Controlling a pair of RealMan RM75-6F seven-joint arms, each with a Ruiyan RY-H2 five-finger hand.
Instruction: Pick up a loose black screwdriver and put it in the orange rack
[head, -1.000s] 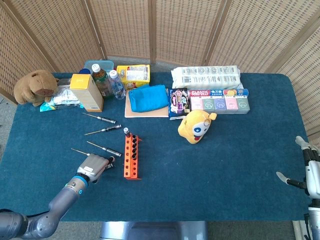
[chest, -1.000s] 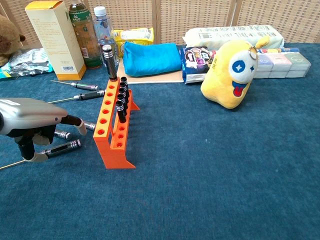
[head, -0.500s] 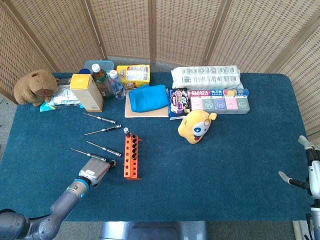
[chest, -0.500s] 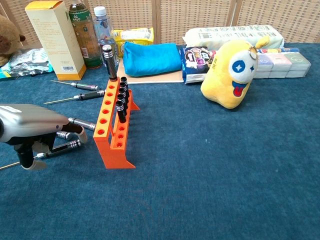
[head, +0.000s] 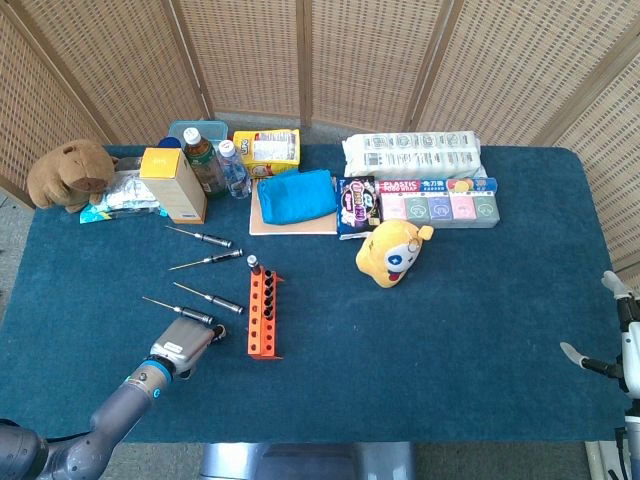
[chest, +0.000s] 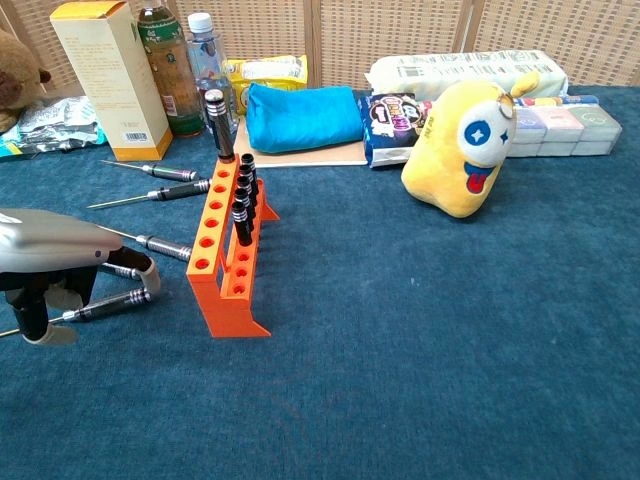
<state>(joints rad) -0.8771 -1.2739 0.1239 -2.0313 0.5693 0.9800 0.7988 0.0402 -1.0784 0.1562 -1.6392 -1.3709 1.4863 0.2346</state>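
The left hand (chest: 50, 265) sits low over the nearest loose black screwdriver (chest: 110, 303), fingers curled down around its handle but not visibly clamping it, a posture suited to grasping; the palm hides any contact. The orange rack (chest: 225, 255) stands just beside, already holding several drivers. The right hand (head: 622, 345), well apart and cut off by the frame edge, holds nothing, fingers spread.

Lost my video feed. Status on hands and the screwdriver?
Left hand over nearest loose screwdriver, grip unclear. Right hand idle, open. Orange rack beside it, unobstructed.
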